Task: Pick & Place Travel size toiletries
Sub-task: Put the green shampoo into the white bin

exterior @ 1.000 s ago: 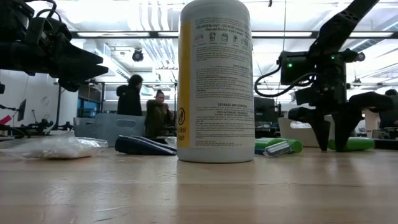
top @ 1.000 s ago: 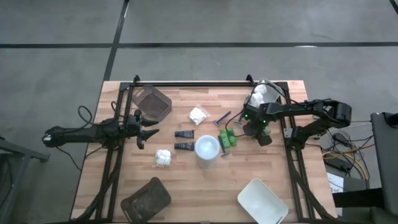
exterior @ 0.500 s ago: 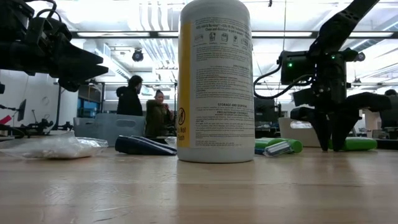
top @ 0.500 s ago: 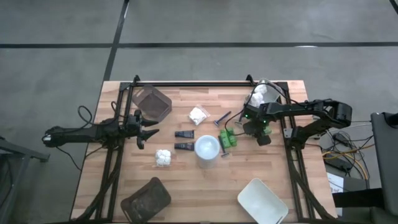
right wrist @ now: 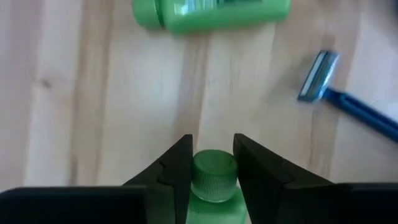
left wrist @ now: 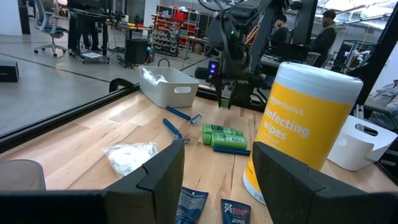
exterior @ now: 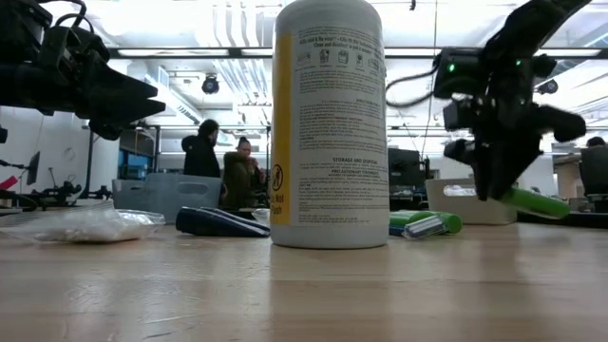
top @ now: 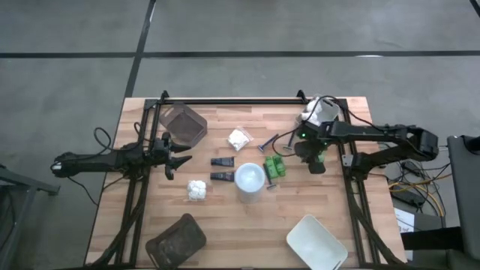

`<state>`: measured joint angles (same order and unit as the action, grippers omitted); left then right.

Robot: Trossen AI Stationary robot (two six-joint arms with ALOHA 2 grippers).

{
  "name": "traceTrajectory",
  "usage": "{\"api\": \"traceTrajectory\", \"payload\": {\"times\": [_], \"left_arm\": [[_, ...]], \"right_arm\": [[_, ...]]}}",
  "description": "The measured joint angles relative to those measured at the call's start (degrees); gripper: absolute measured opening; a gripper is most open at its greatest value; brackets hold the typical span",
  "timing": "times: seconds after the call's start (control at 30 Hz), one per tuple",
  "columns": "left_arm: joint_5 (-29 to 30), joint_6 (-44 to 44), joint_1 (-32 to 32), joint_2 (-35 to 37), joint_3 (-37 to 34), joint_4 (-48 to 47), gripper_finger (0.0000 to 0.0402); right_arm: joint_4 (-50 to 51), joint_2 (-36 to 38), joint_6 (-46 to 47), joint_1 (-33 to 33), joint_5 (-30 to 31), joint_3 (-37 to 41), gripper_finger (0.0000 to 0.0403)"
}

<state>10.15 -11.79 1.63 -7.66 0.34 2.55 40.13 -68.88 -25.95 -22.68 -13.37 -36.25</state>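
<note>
Up high, the right claw (top: 313,156) is seen over the wooden tabletop (top: 247,225), beside the green tubes (top: 274,168) and big yellow bottle (top: 250,178). The left claw (top: 177,153) is part open with nothing in it. Down low, a green tube (exterior: 538,203) is held tilted above the tabletop. Close up, its cap (right wrist: 214,176) is squeezed between the right claw's fingers (right wrist: 177,171).

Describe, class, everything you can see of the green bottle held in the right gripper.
The green bottle is small, glossy plastic, with a ribbed round cap of the same green. The right gripper is shut on it just below the cap, one dark finger on each side. In the low view it hangs tilted, clear of the table, touching only the fingers.
</note>
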Motion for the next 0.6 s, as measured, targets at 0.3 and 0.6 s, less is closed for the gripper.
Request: {"api": "traceTrajectory", "payload": {"times": [0.3,0.6], "left_arm": [[0.0,0.0,0.0,0.0,0.0,-0.02,0.0195],[0.0,0.0,-0.02,0.0,0.0,0.0,0.0195]], "right_arm": [[-0.46,10.34,2.33,0.02,-3.34,0.0,0.0096],[-2.42,16.11,9.17,0.02,-6.25,0.0,0.0105]]}}
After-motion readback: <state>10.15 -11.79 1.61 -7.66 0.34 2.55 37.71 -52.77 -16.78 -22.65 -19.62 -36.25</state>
